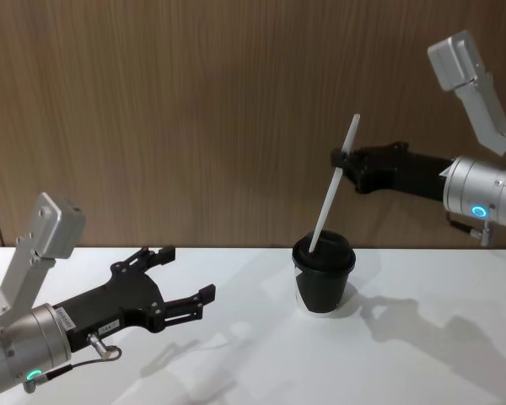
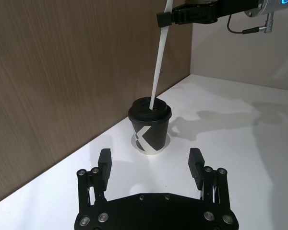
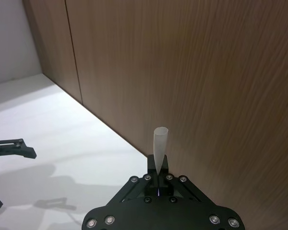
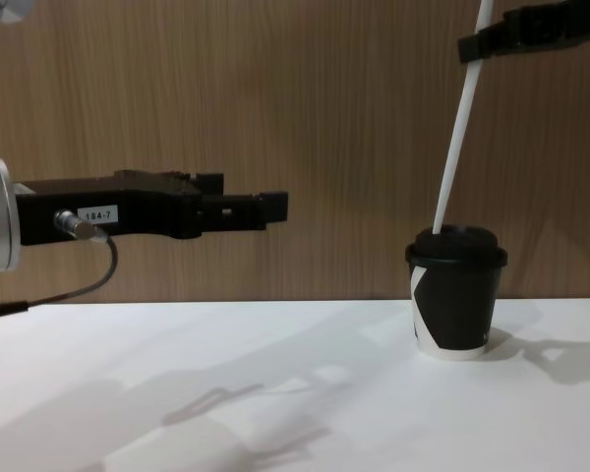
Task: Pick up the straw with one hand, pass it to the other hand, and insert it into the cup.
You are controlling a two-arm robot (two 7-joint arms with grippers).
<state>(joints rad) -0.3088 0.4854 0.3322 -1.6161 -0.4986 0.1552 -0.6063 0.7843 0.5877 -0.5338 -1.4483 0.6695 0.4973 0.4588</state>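
The black cup (image 1: 323, 274) with its domed lid stands on the white table, right of centre. The white straw (image 1: 333, 181) leans over it, its lower end meeting the lid's top; how deep it goes I cannot tell. My right gripper (image 1: 344, 160) is shut on the straw near its upper end, high above the cup (image 4: 455, 295). The straw (image 3: 160, 143) sticks up between its jaws. My left gripper (image 1: 185, 272), with the 184-7 label, hovers open and holds nothing, left of the cup (image 2: 151, 127). The straw (image 2: 158, 67) and right gripper (image 2: 165, 19) show beyond it.
A wood-panelled wall (image 1: 194, 110) runs close behind the cup and straw. The white table (image 1: 261, 354) stretches bare in front and to the left. The left gripper (image 4: 270, 206) hangs low above the table, well below the straw's middle.
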